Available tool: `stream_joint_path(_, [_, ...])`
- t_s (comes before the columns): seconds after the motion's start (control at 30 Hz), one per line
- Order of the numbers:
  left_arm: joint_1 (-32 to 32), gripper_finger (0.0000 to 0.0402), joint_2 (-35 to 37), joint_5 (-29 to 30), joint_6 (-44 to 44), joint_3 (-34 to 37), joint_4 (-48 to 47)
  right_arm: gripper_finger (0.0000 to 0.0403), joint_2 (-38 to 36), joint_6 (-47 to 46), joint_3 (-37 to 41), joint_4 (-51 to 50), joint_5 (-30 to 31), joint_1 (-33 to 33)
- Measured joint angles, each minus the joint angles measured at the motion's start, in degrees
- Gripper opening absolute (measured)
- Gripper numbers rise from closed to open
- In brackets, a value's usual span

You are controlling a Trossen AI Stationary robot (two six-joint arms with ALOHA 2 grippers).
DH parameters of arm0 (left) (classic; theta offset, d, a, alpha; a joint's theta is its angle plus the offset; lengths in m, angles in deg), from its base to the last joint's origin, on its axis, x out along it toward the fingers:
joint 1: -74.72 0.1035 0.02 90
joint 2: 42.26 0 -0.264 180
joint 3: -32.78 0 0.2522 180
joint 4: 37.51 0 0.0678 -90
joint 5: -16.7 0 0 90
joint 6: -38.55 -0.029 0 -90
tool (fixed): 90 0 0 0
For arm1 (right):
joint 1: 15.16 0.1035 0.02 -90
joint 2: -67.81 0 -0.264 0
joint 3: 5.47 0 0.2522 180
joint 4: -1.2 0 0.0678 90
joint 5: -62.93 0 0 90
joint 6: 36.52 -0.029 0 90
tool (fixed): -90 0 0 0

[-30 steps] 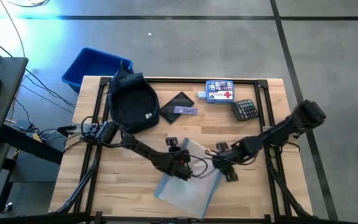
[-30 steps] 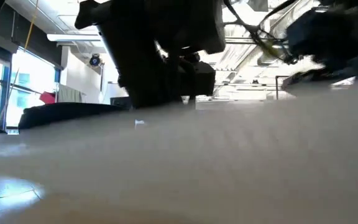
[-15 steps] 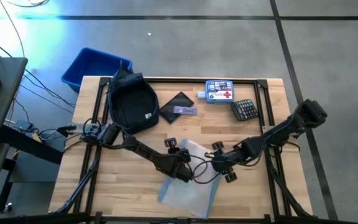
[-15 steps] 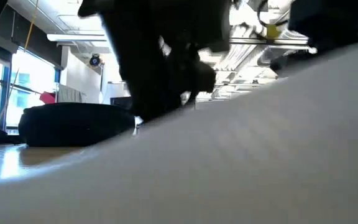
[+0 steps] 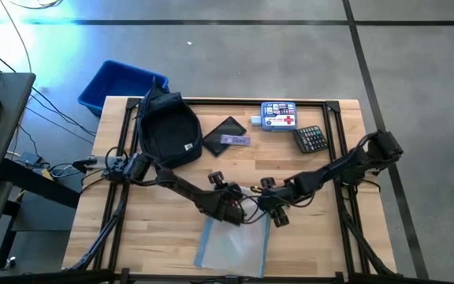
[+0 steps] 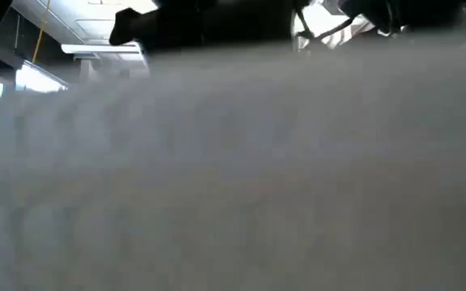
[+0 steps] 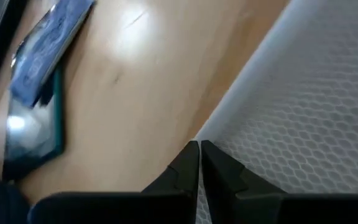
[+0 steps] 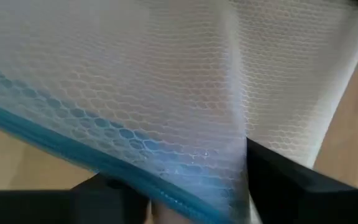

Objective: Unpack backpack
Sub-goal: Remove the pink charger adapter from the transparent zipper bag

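Observation:
The dark navy backpack point(image 5: 164, 130) lies flat on the table's far left part; no gripper touches it. A translucent mesh pouch point(image 5: 233, 243) with a blue zip edge point(image 8: 61, 146) is at the table's near middle and fills the low view point(image 6: 233, 178). My left gripper point(image 5: 237, 210) is shut on the pouch's far edge. My right gripper point(image 5: 269, 211) is close beside it, at the pouch's far right corner. In the right wrist view its fingers stand wide apart, with the pouch point(image 8: 166, 87) bulging between them. My left gripper point(image 7: 199, 150) pinches the pouch's far edge point(image 7: 225, 134) between its two shut fingers, only at their free ends. My right gripper point(image 8: 191, 193) has the pouch's zip-edge end point(image 8: 185, 199) between its fingers point(image 8: 281, 177). The mesh is bent into a fold point(image 8: 238, 118) there and hides one finger.
A black flat case point(image 5: 227, 136) with a purple packet across it lies beside the backpack and also shows in the left wrist view point(image 7: 36, 87). A first-aid box point(image 5: 278, 114) and a calculator point(image 5: 311, 139) are on the far right. A blue bin point(image 5: 120, 85) stands off the far left corner.
My right gripper has moved toward the table's left, closer to my left gripper. The pouch has turned from slanted to square with the table's near edge. Its far end has risen until it covers the low view.

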Motion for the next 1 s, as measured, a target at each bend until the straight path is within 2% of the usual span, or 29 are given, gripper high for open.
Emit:
stream_joint_path(0.13, [0.99,0.0,0.15,0.01,4.57,2.23,-2.43,0.0357,-0.09,0.44,-0.38,-2.21,-1.65,-0.47])
stream_joint_path(0.2, [1.22,0.0,0.11,-0.26,6.57,2.25,-4.31,0.0385,-0.11,0.12,-1.73,-5.04,-1.62,-0.47])
stream_joint_path(0.3, [1.27,0.0,0.07,-0.39,8.59,2.32,-6.08,0.0364,-0.17,-0.59,-3.64,-9.77,0.69,0.6])
stream_joint_path(0.47, [1.27,0.0,0.04,-1.01,9.55,2.34,-8.29,0.0318,-0.17,-0.6,-3.87,-10.74,1.4,4.46])
stream_joint_path(0.6, [1.27,0.0,0.07,-1.1,9.47,2.38,-8.38,0.0303,-0.2,-2.95,-3.82,-10.97,8.93,6.59])
stream_joint_path(0.67, [1.27,0.0,0.07,-1.12,9.4,2.4,-8.34,0.0302,-0.2,-5.33,-3.82,-9.9,10.64,6.81])
stream_joint_path(1.0, [1.23,0.0,0.07,-1.39,9.12,2.45,-8.18,0.0302,-0.2,-23.21,-3.78,-7.18,5.54,7.23])
